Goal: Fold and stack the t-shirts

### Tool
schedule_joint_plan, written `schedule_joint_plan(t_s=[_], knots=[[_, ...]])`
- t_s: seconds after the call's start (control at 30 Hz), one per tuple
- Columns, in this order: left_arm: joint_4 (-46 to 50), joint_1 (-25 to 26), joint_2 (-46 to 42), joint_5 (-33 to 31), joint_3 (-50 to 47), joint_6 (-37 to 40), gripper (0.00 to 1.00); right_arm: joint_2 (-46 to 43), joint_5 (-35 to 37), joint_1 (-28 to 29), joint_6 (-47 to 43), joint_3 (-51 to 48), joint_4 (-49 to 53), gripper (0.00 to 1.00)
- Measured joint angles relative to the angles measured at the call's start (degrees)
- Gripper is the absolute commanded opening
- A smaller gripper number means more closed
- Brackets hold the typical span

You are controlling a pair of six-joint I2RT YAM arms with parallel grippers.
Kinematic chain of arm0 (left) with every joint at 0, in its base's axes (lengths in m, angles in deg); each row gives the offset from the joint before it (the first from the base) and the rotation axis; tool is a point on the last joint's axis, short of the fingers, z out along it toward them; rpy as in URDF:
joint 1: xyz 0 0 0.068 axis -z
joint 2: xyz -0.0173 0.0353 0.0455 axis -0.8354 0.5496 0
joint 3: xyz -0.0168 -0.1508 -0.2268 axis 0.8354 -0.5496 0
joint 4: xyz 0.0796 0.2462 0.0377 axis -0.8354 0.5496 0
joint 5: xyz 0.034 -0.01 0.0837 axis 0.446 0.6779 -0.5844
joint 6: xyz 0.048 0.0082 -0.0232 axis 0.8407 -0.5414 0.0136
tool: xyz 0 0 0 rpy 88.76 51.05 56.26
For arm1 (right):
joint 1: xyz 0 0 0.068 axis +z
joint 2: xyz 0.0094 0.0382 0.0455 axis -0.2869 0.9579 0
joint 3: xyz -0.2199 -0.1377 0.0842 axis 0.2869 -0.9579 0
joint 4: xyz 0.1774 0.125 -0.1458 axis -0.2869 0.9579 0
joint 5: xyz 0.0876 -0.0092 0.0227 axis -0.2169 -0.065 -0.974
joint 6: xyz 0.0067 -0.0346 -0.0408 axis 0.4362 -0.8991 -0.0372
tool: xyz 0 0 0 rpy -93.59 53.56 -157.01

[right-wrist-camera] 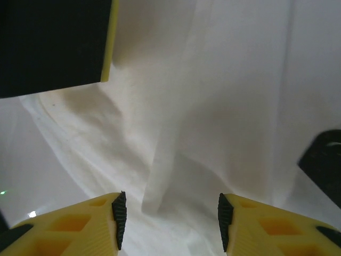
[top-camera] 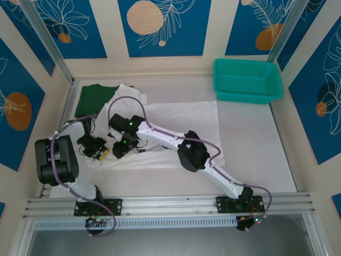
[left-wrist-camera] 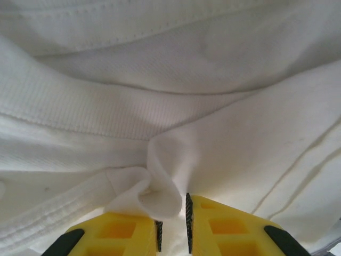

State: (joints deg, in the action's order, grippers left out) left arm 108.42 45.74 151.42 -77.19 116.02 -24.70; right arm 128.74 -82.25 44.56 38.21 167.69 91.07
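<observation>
My left gripper [left-wrist-camera: 173, 230] is part open at a small bunched fold of the white t-shirt [left-wrist-camera: 176, 96], which spreads ahead of it in soft ridges. My right gripper [right-wrist-camera: 170, 226], just beside the left one, stands open, its jaws on either side of a raised crease of the same shirt. The dark green t-shirt [top-camera: 91, 98] lies beyond my left gripper, meeting the white one's edge. I judge this an early fold. Next, both must close on cloth, then lift together.
</observation>
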Motion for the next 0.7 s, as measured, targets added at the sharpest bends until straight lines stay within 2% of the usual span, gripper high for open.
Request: schedule_joint_plan(t_s=[0.13, 0.23, 0.5, 0.7], knots=[[0.1, 0.0, 0.0, -0.1, 0.0, 0.9, 0.20, 2.1, 1.9, 1.4, -0.2, 1.5, 0.9, 0.53], [0.4, -0.2, 0.2, 0.0, 0.0, 1.2, 0.20, 2.4, 3.3, 1.6, -0.5, 2.2, 1.6, 0.48], [0.2, -0.2, 0.2, 0.0, 0.0, 1.4, 0.21, 2.5, 4.7, 1.2, -0.1, 2.3, 2.5, 0.24], [0.2, -0.2, 0.2, -0.4, 0.0, 1.7, 0.22, 2.5, 4.2, -0.2, 0.6, 2.3, 2.4, 0.11]])
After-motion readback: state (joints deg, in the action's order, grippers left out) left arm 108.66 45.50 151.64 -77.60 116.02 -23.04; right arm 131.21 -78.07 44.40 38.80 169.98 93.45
